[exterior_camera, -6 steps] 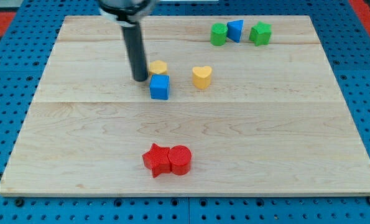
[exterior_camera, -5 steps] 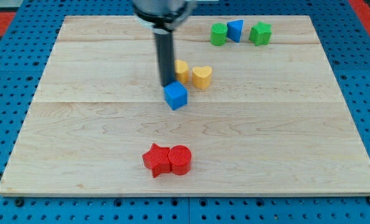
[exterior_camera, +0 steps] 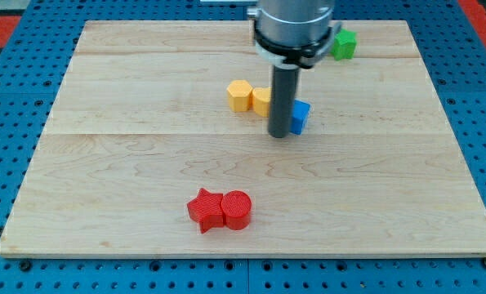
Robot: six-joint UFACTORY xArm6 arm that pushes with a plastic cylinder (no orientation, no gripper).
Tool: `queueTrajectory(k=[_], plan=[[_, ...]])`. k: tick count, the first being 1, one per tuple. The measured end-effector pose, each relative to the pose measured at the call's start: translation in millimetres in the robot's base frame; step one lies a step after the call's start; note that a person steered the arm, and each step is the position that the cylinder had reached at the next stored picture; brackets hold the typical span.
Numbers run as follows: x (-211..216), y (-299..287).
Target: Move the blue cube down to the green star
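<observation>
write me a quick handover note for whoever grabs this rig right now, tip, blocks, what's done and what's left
My tip is down on the board, touching the left side of the blue cube, which is partly hidden behind the rod.
The green star sits at the view's top right, well above the cube, so the two are still apart.
The yellow hexagon block and a second yellow block lie just left of the rod; the red star and red cylinder sit touching near the view's bottom.
Done: contact with the cube.
Left: bring the cube up against the green star.
</observation>
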State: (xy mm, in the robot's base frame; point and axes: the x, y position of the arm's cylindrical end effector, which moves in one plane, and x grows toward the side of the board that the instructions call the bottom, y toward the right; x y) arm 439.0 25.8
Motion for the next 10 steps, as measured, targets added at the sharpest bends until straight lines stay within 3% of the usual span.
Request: queueTrajectory(k=[1,3,5,6,8,10], plan=[[-7.7,11.3],[-26.1,122.7],[-27.9,46.2],[-65.4,46.6],[-65.5,113.4],[-166.1,83.0]])
